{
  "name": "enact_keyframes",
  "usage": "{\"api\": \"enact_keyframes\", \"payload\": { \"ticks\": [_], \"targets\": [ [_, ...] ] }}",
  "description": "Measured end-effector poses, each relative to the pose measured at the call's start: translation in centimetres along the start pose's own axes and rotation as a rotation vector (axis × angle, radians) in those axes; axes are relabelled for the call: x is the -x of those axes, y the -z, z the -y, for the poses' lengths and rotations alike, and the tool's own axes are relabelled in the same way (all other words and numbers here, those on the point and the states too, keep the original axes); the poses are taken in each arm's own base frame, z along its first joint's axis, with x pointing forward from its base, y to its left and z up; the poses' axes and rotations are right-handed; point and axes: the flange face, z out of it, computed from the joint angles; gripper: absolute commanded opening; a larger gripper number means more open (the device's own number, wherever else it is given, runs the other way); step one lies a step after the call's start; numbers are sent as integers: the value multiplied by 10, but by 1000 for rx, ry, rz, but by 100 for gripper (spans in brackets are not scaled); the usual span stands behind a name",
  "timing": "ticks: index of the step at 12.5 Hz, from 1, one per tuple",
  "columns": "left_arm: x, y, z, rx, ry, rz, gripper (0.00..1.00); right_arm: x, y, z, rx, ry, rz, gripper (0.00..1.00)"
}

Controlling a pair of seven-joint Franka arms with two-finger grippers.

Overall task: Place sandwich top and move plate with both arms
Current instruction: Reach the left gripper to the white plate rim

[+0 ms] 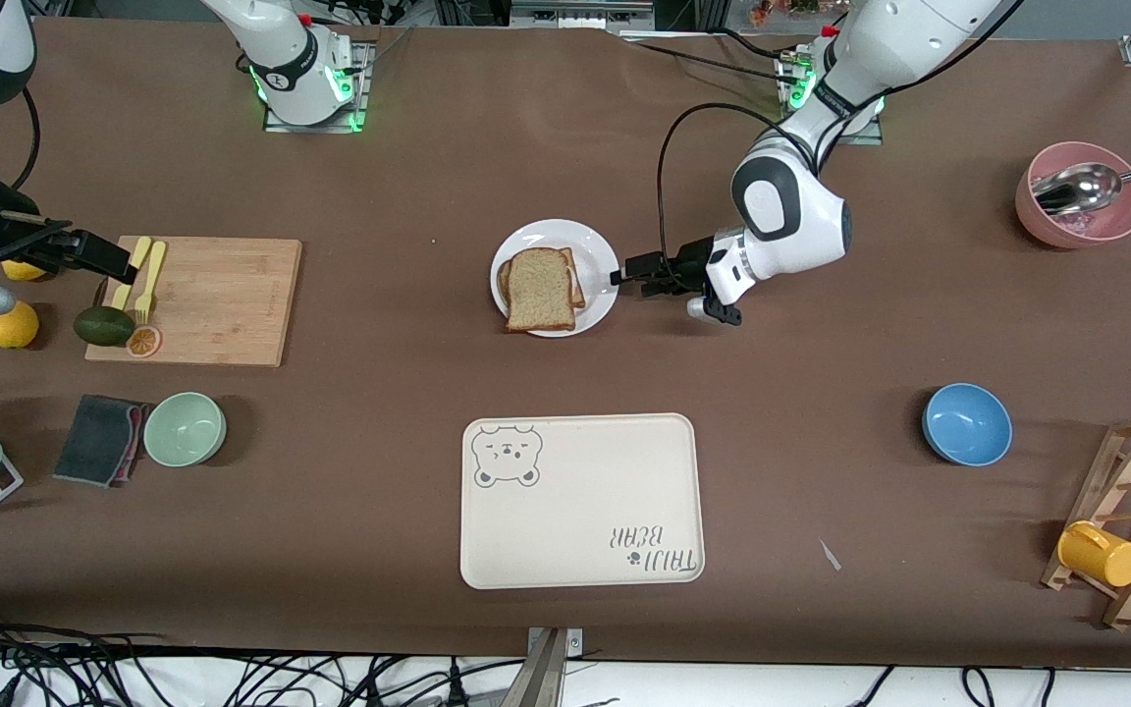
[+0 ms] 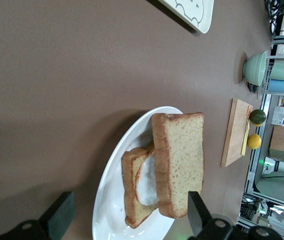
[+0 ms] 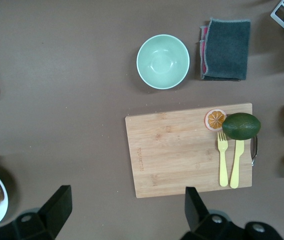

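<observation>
At the plate's rim, on its left-arm side, left gripper (image 1: 624,278) sits low with jaws spread wide, nothing between them. Its wrist view shows both fingers (image 2: 59,214) apart, lined up either side of the plate (image 2: 113,190); contact with the rim can't be confirmed.

Sandwich top (image 1: 538,289) lies on the plate (image 1: 597,253), on the lower slice (image 2: 132,195), offset so that slice's crust pokes out. Wrist view shows white egg (image 2: 145,181) sandwiched between the two slices. Plate is mid-table, farther from the front camera than the cream bear tray (image 1: 580,501).

Right gripper (image 1: 99,257) hangs over the cutting board's (image 1: 217,299) edge at the right arm's end of the table, jaws fully apart, empty. On the board below it: yellow fork (image 3: 223,159) and knife (image 3: 237,162), avocado (image 3: 241,126), orange slice (image 3: 215,119). Green bowl (image 1: 185,428) and grey cloth (image 1: 99,439) sit nearer the camera than the board. Two lemons (image 1: 12,324) just off the board's end.
</observation>
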Motion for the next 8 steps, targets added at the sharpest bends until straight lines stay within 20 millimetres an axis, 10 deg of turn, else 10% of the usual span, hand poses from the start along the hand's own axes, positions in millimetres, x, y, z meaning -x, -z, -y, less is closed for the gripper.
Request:
{"api": "enact_keyframes", "payload": {
  "ticks": [4,8],
  "targets": [
    [28,-23,38,45,-55,-75,98,0,11,16,12,28,-39,100],
    [43,-39,32,58,-37,-71,96,0,17,16,20,29,-50,100]
  ]
}}
